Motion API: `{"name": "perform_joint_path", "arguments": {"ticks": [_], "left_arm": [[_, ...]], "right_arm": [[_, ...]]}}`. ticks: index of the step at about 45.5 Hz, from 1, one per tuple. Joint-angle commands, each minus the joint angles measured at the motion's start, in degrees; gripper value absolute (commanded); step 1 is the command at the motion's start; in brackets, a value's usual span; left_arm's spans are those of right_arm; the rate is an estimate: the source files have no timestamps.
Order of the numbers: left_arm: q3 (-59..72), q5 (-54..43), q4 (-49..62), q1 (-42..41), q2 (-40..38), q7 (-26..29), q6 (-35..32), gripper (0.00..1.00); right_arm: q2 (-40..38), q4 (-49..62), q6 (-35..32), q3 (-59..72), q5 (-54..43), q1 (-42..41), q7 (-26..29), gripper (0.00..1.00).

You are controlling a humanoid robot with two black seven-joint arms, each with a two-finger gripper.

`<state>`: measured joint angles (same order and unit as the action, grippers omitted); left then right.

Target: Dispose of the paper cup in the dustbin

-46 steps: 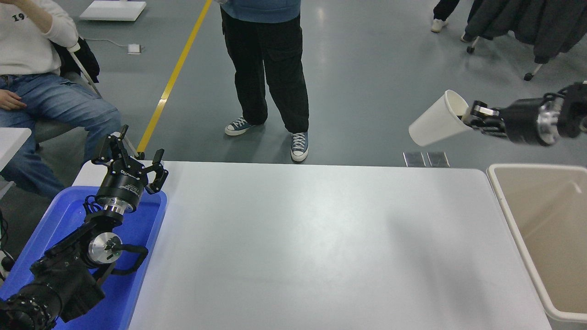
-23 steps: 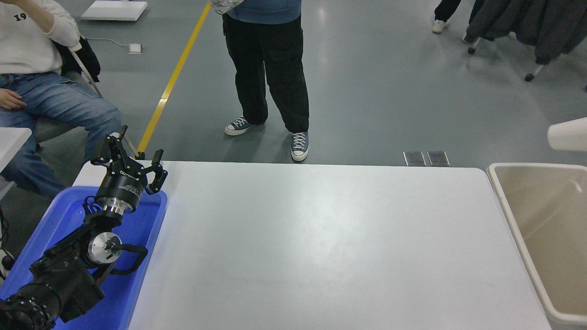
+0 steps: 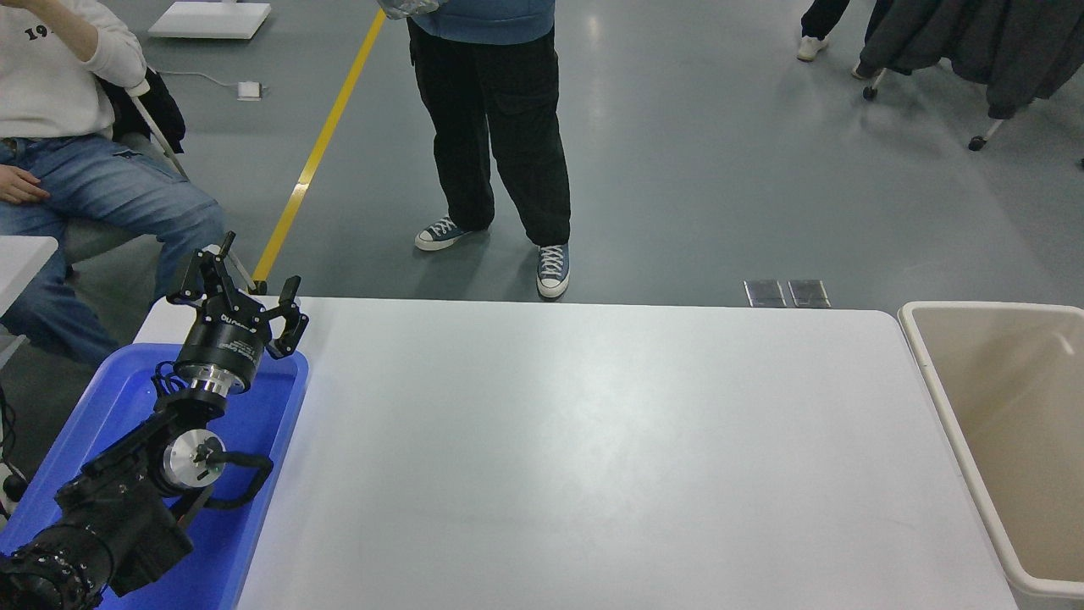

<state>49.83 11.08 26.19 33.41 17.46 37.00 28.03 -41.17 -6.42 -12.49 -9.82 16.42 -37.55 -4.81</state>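
The beige dustbin (image 3: 948, 398) stands at the table's right end, and the part of its inside that shows is bare. The paper cup is out of view. My right arm and gripper are out of view too. My left gripper (image 3: 240, 286) is parked at the lower left above the blue tray, with its fingers spread open and nothing between them.
A bright blue shallow tray (image 3: 279, 424) sits at the table's left end under my left arm. A person in black trousers (image 3: 495, 144) stands at the table's far side. Another person in jeans (image 3: 93, 199) sits at the far left.
My right gripper carried the paper cup to the right, out of the picture. One second ago it was above the table's far right corner; half a second ago only the cup's base showed at the right edge.
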Motion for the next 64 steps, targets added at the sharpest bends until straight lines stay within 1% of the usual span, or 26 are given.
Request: {"name": "perform_joint_path", "arguments": {"ticks": [1,7,16,25,33,59,60,61,62,64], "left_arm": [[0.0,0.0,0.0,0.0,0.0,0.0,0.0,1.00],[0.0,0.0,0.0,0.0,0.0,0.0,-0.1,1.00],[0.0,0.0,0.0,0.0,0.0,0.0,0.0,1.00],[0.0,0.0,0.0,0.0,-0.1,0.0,0.0,1.00],[0.0,0.0,0.0,0.0,0.0,0.0,0.0,1.00],[0.0,0.0,0.0,0.0,0.0,0.0,-0.1,1.00],[0.0,0.0,0.0,0.0,0.0,0.0,-0.1,1.00],[0.0,0.0,0.0,0.0,0.0,0.0,-0.1,1.00],[0.0,0.0,0.0,0.0,0.0,0.0,0.0,1.00],[0.0,0.0,0.0,0.0,0.0,0.0,0.0,1.00]], "right_arm": [[5.8,3.0,6.4,-13.3,3.2,2.7,8.8,0.00],[8.0,3.1,10.0,-17.2,3.2,2.8,11.3,0.00],[12.0,3.1,14.1,-18.0,3.2,3.9,11.6,0.00],[15.2,3.2,16.4,-18.5,3.3,5.0,11.6,0.00],[17.5,5.4,16.9,-20.6,3.2,5.7,11.5,0.00],[17.2,5.5,16.8,-21.3,3.2,7.7,11.3,0.00],[17.2,5.5,16.8,-21.3,3.3,7.6,11.2,0.06],[17.2,5.6,16.8,-21.3,3.3,7.6,11.2,0.19],[17.2,5.6,16.8,-21.4,3.3,7.6,11.2,0.28],[17.1,5.6,16.8,-21.4,3.3,7.6,11.2,0.40]]}}
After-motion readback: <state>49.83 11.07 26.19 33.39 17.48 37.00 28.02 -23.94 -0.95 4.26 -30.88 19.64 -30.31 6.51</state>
